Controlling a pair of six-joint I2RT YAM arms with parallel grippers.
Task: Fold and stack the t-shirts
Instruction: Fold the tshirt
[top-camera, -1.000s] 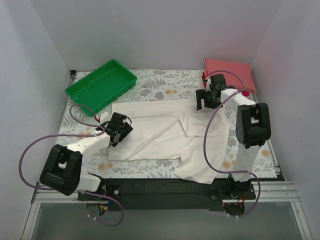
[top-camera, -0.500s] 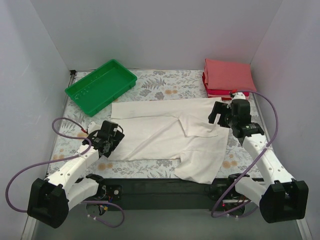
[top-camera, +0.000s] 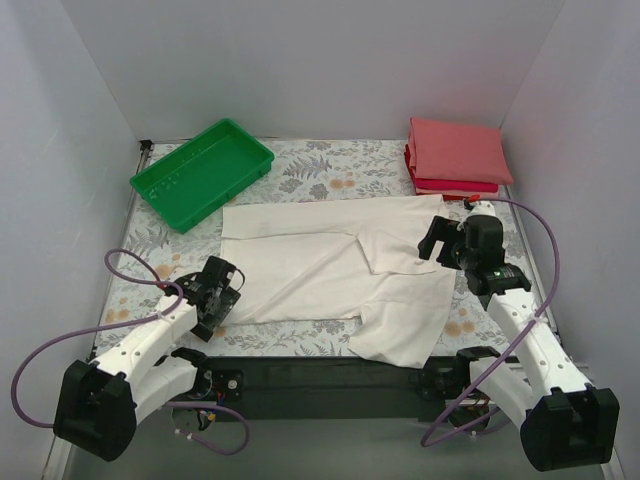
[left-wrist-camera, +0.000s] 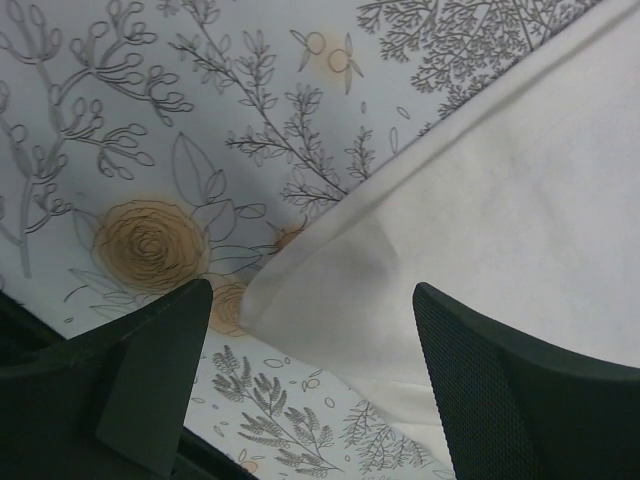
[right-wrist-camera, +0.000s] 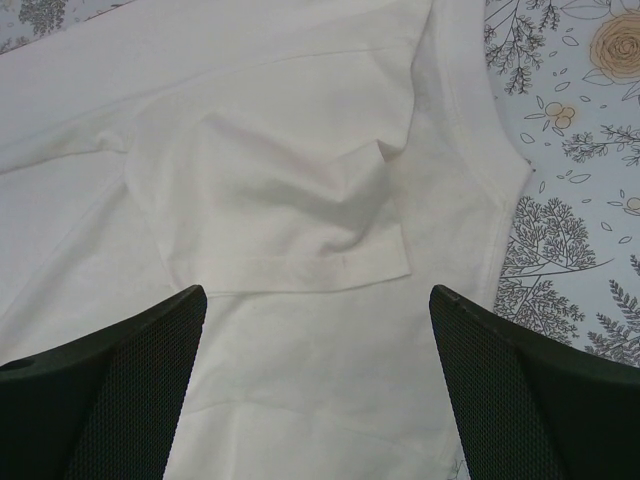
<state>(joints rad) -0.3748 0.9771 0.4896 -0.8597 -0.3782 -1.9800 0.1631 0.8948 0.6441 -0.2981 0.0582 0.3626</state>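
Observation:
A white t-shirt (top-camera: 330, 265) lies partly folded on the flowered table, plain side up, one part hanging toward the near edge. My left gripper (top-camera: 222, 300) is open and empty over the shirt's near left corner (left-wrist-camera: 300, 290). My right gripper (top-camera: 440, 243) is open and empty above the shirt's right part, over a folded-in sleeve (right-wrist-camera: 290, 230). A stack of folded salmon-pink and red t-shirts (top-camera: 456, 155) sits at the back right.
A green plastic tray (top-camera: 202, 170) stands at the back left. White walls close the table on three sides. Purple cables loop beside both arms.
Both arms have drawn back toward the near edge. The left gripper slid down to the shirt's near left corner; the right gripper rose from the shirt's back right part and stayed over the shirt's right side.

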